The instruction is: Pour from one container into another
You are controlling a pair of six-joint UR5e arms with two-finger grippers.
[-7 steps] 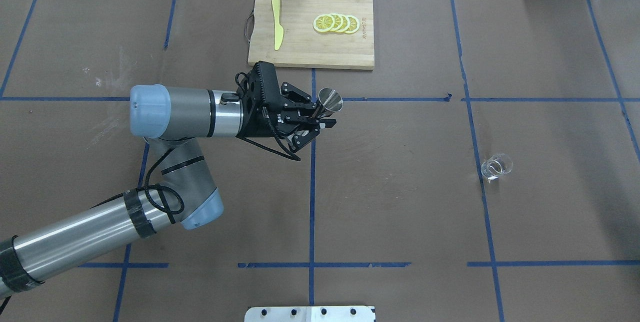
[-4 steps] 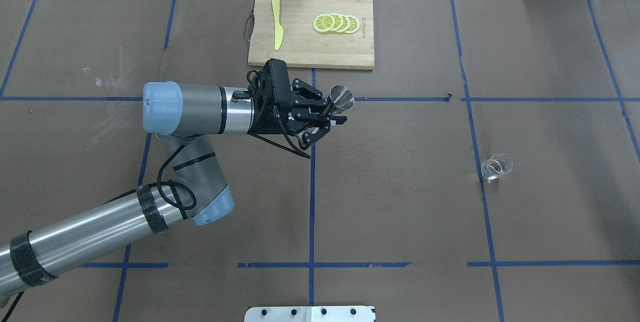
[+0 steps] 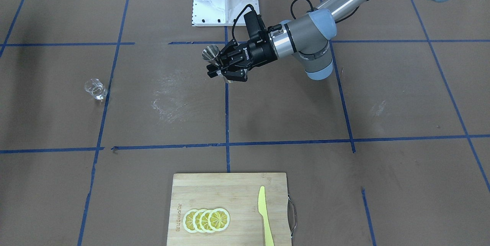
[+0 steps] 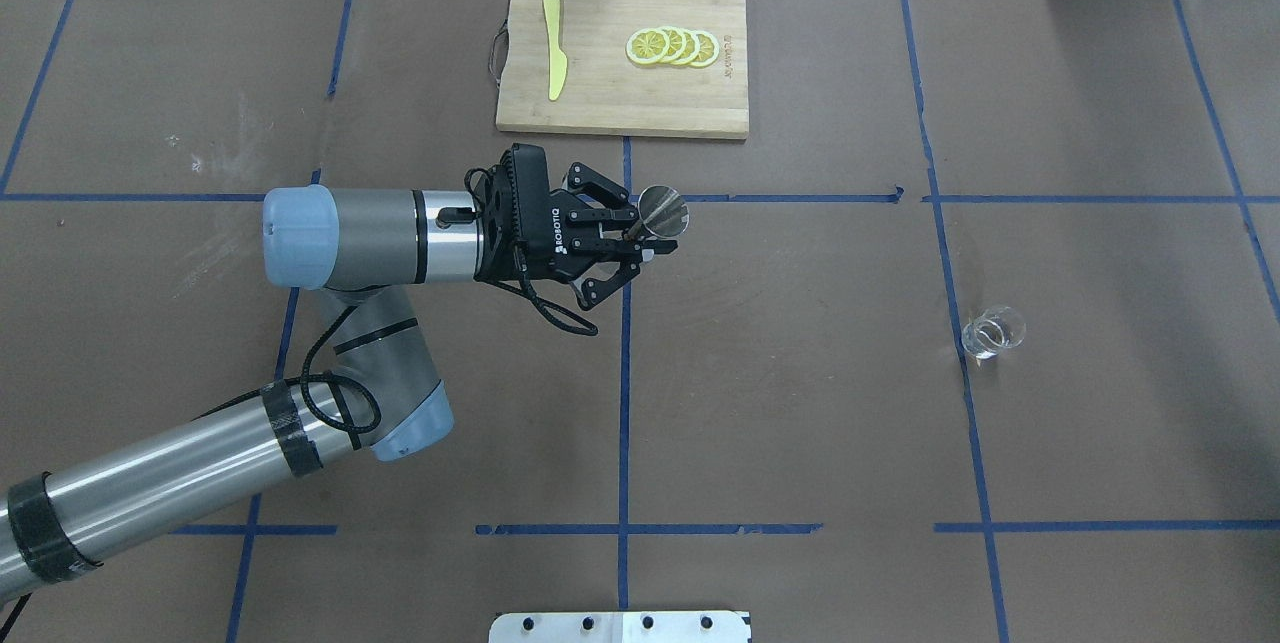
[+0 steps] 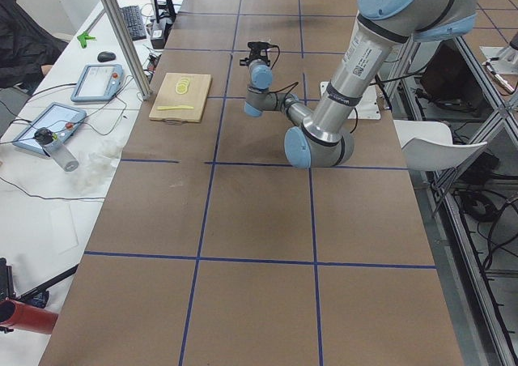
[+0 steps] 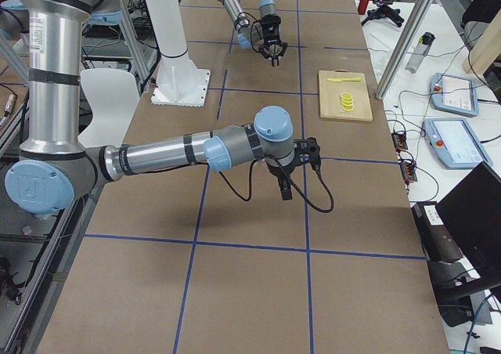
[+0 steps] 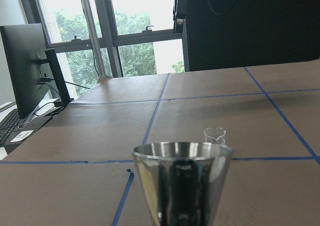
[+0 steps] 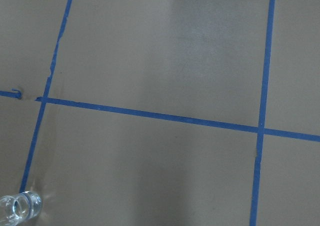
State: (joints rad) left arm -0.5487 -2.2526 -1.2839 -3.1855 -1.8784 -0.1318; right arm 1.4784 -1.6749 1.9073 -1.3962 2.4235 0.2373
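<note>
Clenching the jigger (image 4: 662, 212) at its waist, the left fingers (image 4: 650, 247) hold it above the worktop (image 4: 800, 373), well apart from the glass cup (image 4: 992, 332). The right fingers (image 6: 282, 183) are wide open.

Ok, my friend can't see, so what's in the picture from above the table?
The robot's left gripper holds a metal jigger near the middle of a brown table. A small clear glass cup stands alone far to the right, and a cutting board with lemon slices and a yellow knife lies at the far side.
</note>
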